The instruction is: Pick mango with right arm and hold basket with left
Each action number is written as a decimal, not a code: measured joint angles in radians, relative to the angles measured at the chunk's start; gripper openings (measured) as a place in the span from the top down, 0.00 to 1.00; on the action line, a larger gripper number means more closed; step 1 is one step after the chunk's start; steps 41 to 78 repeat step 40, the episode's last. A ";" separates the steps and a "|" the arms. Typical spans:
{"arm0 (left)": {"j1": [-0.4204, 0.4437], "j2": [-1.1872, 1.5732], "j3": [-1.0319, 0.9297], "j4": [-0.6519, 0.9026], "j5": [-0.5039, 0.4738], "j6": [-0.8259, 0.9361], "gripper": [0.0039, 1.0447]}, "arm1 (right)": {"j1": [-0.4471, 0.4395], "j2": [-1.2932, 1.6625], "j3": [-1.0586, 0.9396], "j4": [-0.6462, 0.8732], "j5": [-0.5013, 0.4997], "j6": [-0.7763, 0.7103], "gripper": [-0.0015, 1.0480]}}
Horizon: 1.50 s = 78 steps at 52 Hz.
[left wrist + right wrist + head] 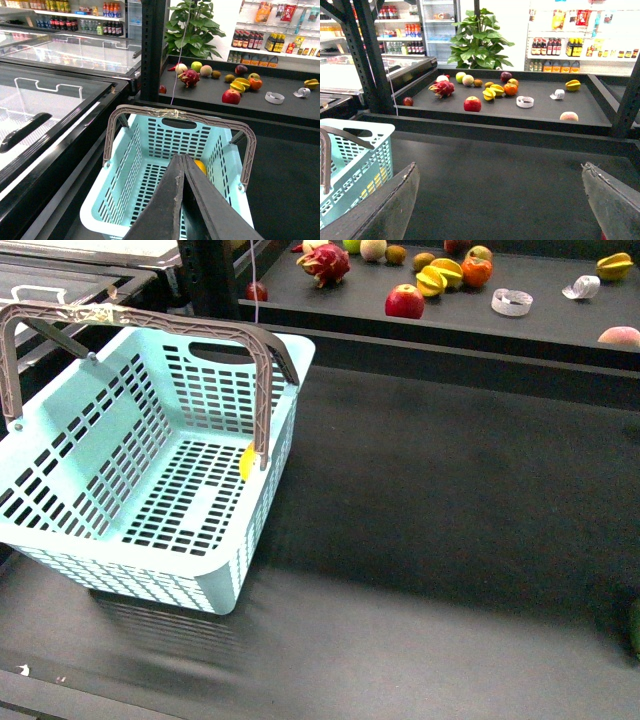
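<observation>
Stands on the dark table, toward the robot's left: the basket, turquoise, both grey-brown handles raised together over its middle. Holds the mango inside, low against the wall nearer the robot's right, half hidden behind the left gripper in the left wrist view and only a yellow patch by the handle foot in the front view. Hangs short of the basket, on the robot's side, that left gripper, fingers pressed flat together with nothing between them, clear of the handles. Spread wide and empty over bare table: the right gripper, well to the right of the basket and nearer the robot. Farther back, a raised shelf with a red apple, a dragon fruit and other fruit.
</observation>
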 joint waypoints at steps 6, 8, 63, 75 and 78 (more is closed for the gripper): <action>0.000 -0.045 0.000 -0.045 0.000 0.000 0.96 | 0.000 0.000 0.000 0.000 0.000 0.000 0.08; 0.000 -0.058 0.000 -0.058 0.000 0.000 0.96 | 0.000 0.000 0.000 0.000 0.000 0.000 0.08; 0.000 -0.300 0.000 -0.307 0.000 0.000 0.96 | 0.000 0.000 0.000 0.000 0.000 0.000 0.08; 0.000 -0.300 0.000 -0.307 0.000 0.000 0.96 | 0.000 0.000 0.000 0.000 0.000 0.000 0.08; 0.000 -0.300 0.000 -0.307 0.000 0.000 0.96 | 0.000 0.000 0.000 0.000 0.000 0.000 0.08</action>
